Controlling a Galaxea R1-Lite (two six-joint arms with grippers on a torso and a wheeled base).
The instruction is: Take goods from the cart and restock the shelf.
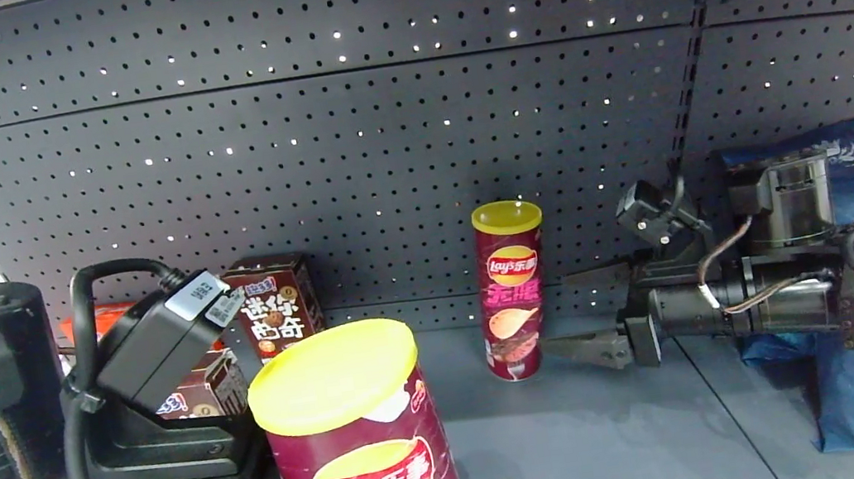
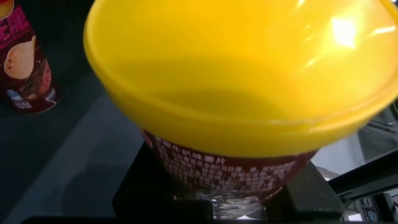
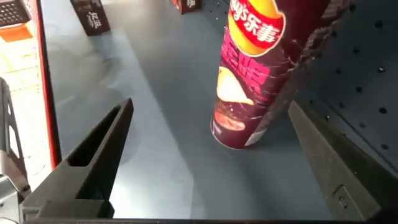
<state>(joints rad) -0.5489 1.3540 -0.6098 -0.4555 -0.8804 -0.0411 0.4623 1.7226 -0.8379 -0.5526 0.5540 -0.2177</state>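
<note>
The left pincer [image 2: 227, 196] holds a yellow-lidded chip can [image 1: 352, 417] tight — the right pincer [image 1: 584, 313] points sideways, open, beside a second can [image 1: 514, 294] standing on the shelf [image 1: 588, 434].

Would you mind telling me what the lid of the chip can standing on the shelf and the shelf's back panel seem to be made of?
Lid: likely plastic, smooth glossy yellow. Back panel: probably painted metal, matte dark grey, with regular punched holes letting light through.
</note>
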